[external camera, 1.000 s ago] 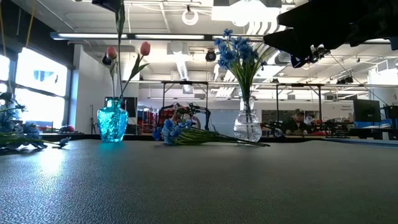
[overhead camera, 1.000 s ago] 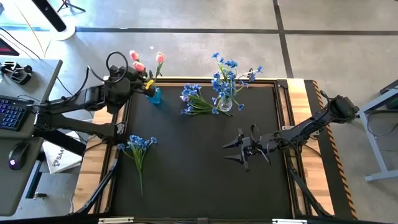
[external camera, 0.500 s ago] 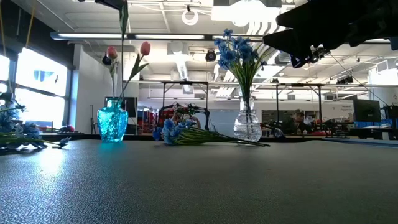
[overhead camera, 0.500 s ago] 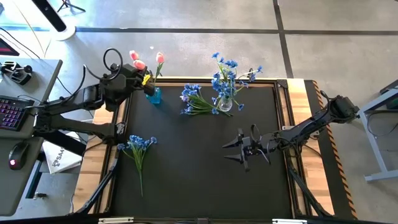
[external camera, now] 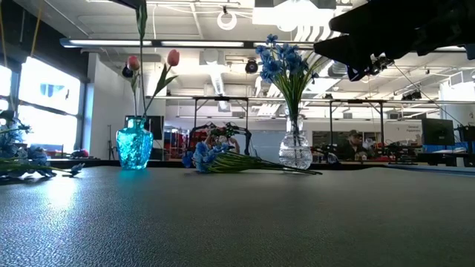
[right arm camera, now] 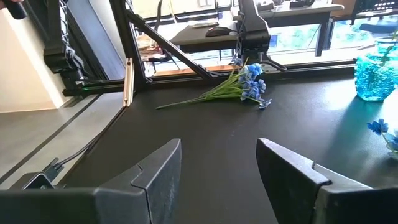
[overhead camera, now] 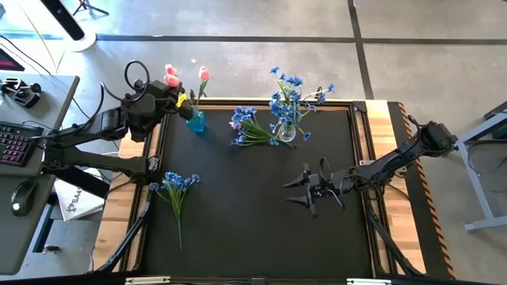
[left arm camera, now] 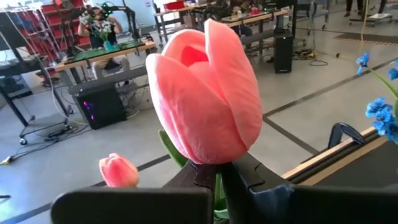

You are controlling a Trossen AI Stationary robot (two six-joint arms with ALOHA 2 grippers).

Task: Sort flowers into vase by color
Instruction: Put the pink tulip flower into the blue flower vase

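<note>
I can read a few letters on the white box at the lower left of the high view. My left gripper [overhead camera: 176,93] is clamped on a pink tulip [left arm camera: 205,99] above the blue vase [overhead camera: 196,121]. My right gripper [overhead camera: 299,192] waits with fingers apart over the mat [overhead camera: 238,214], holding nothing.

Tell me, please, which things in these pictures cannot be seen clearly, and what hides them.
- Left gripper, left wrist view: shut on the tulip; the fingers and the picture's bottom edge hide the blue vase below.
- Tulip stem, low view: the picture's top edge cuts off its bloom and the gripper.
- Right gripper, low view: only a dark silhouette against the ceiling lights.
- Clear vase, high view: blue blossoms cover its mouth.
</note>
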